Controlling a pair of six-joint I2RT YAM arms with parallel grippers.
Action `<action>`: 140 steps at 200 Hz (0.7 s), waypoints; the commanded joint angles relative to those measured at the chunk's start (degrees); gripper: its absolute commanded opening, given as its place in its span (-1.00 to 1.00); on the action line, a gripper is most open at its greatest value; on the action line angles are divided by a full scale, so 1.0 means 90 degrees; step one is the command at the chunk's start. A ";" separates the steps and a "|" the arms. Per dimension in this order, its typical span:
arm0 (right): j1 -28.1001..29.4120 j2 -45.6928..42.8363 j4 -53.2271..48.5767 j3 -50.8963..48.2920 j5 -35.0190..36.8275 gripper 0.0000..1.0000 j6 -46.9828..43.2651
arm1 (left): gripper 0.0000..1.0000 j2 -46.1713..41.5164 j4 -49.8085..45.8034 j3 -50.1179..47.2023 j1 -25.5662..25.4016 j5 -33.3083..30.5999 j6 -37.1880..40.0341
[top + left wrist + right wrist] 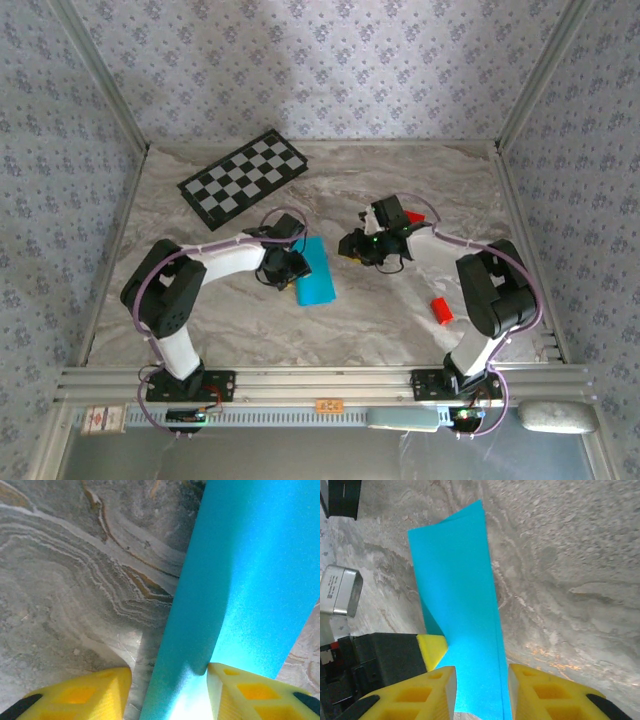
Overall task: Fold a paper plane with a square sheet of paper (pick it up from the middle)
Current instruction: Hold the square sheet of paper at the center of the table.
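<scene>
Square sheet of paper point(317, 272) looks folded in half, lying flat on the arms' side of the checkered board point(243, 178). Left gripper point(289, 269) spread, straddling its edge. Right gripper point(350, 246) spread, holding nothing. Nose and wing folds remain.

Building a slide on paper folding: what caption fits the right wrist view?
Right gripper, jaws apart, faces the folded cyan paper on the marble table.

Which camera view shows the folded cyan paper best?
Right wrist: the cyan paper is large, with its layered far end visible. Top external shows it small, beside the left arm; left wrist shows a cropped band.
</scene>
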 commanded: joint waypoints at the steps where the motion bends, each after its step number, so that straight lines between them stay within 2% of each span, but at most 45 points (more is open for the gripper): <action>1: -0.0043 0.0081 0.0013 -0.0212 -0.0061 -0.31 0.0021 | -0.07 0.0059 -0.0152 -0.0350 0.0041 -0.0401 -0.0327; 140: -0.0040 0.0347 0.0090 -0.0306 -0.0125 -0.34 -0.0051 | 0.01 0.0431 -0.0260 -0.0392 0.0091 -0.0248 -0.0589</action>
